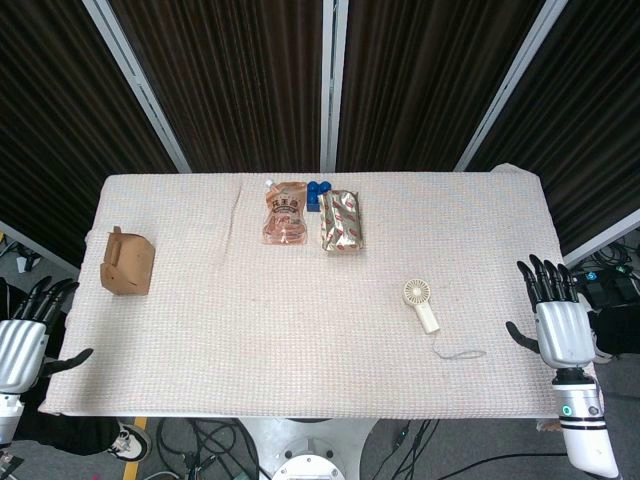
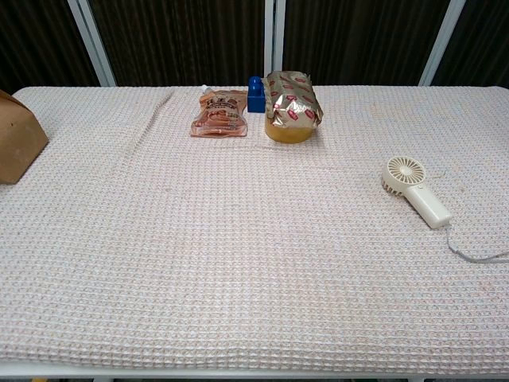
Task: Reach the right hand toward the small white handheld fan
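Note:
The small white handheld fan lies flat on the cloth at the right of the table, its round head toward the back and its handle toward the front; the chest view shows the fan with a thin cord trailing off to the right. My right hand hovers at the table's right edge, well to the right of the fan, fingers spread and holding nothing. My left hand hangs off the left edge, fingers apart and empty. Neither hand appears in the chest view.
A brown cardboard box stands near the left edge. At the back centre lie an orange pouch, a blue block and a gold foil packet. The waffle-weave tablecloth covers the table.

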